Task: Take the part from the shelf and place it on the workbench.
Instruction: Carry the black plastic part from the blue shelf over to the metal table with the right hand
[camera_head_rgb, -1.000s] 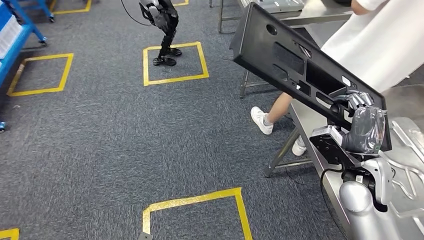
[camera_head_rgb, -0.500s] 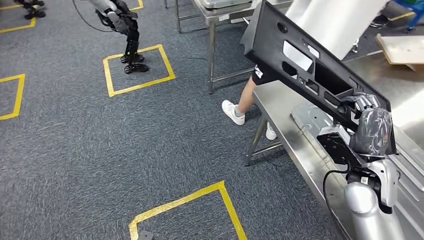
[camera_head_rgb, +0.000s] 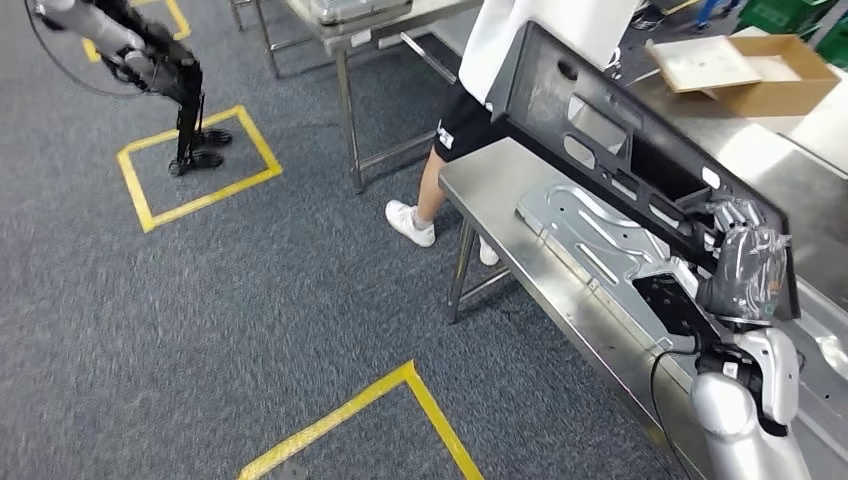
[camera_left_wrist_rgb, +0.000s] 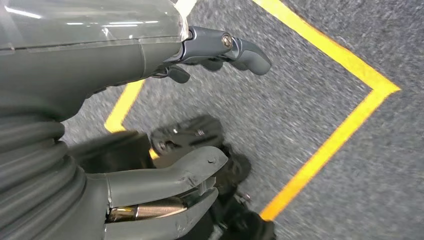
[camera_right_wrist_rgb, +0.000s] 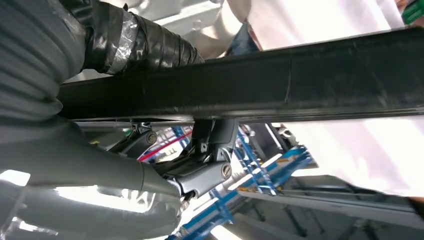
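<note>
Part in right hand over steel workbench

Grey carpet with yellow tape squares; person in white shoes; open cardboard box; another robot's legs.

The black part is showing dark against the shiny silver workbench. Grey speckled carpet is carrying bright yellow tape squares. A person is wearing a white top, black shorts and white shoes. A brown cardboard box is sitting behind.
</note>
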